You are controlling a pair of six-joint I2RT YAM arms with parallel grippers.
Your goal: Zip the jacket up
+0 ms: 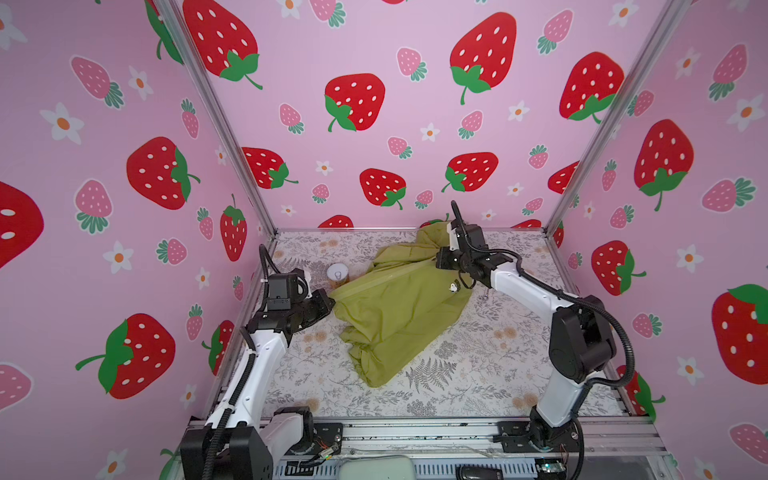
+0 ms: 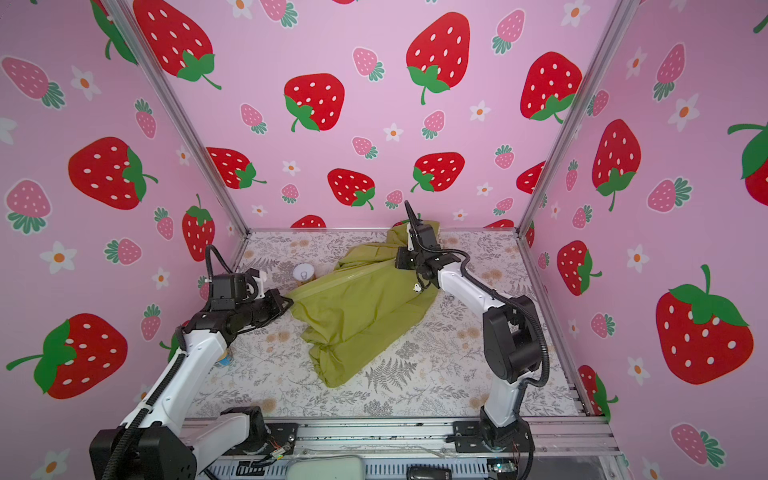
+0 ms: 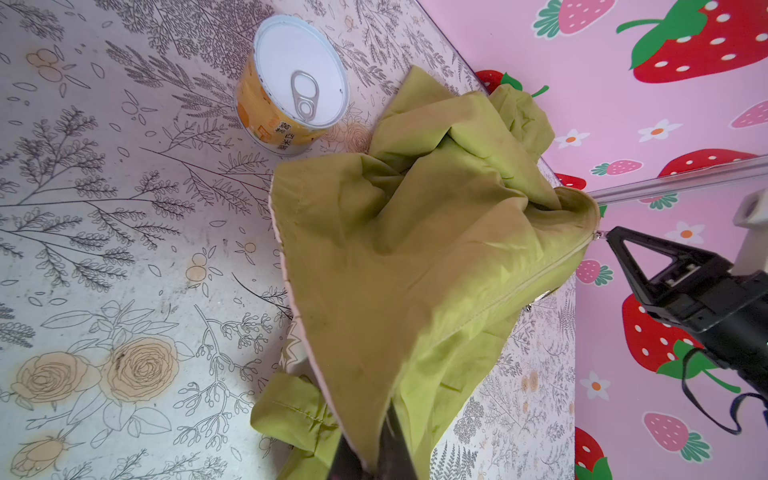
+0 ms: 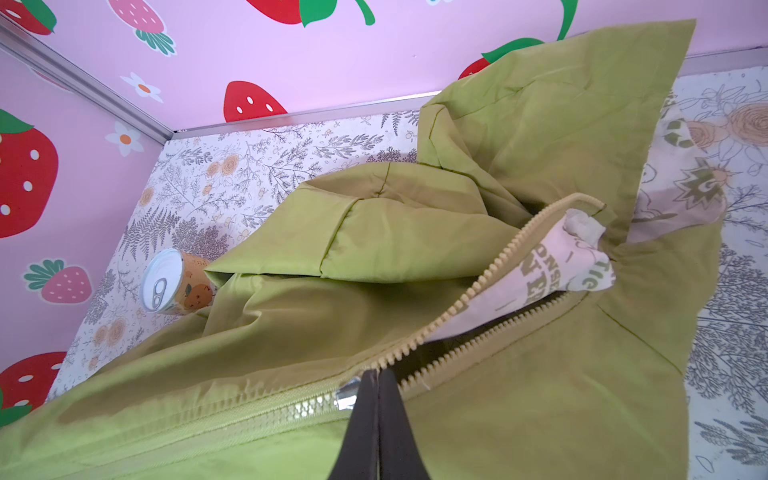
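A: On the floral surface (image 1: 478, 374), in both top views, where's the jacket (image 1: 399, 307)?
B: Mid-surface, olive-green, crumpled, stretched between the two arms. Its far end is lifted near the back wall (image 1: 415, 124). A can (image 1: 337, 274) stands just beside its left edge.
A: Left claw (image 1: 330, 300)?
B: At the jacket's left corner, clamped on the fabric. Right claw (image 1: 436, 259) is at the raised far end, on the zipper line. Can't read how its jaws stand from up here.
A: Left wrist view?
B: The left claw's fingers (image 3: 399, 449) are pinched tight on the jacket (image 3: 415, 270) edge, with cloth sandwiched between them. Can (image 3: 299, 83) is upright with a ring-pull lid, just beside the fabric. Touching or not, can't tell. Right claw (image 3: 613, 237) tip meets the small silver zipper slider (image 3: 598, 235).
A: Right wrist view?
B: Right claw (image 4: 377, 378) is fully closed, tips right at the zipper slider (image 4: 347, 392). The tab itself is hidden between them. The zipper (image 4: 299, 409) is joined on the near side of the slider. Beyond it the teeth spread apart up to the collar, and the cream printed lining (image 4: 532, 282) shows in the gap. Can (image 4: 170, 282) sits behind, against a jacket fold.
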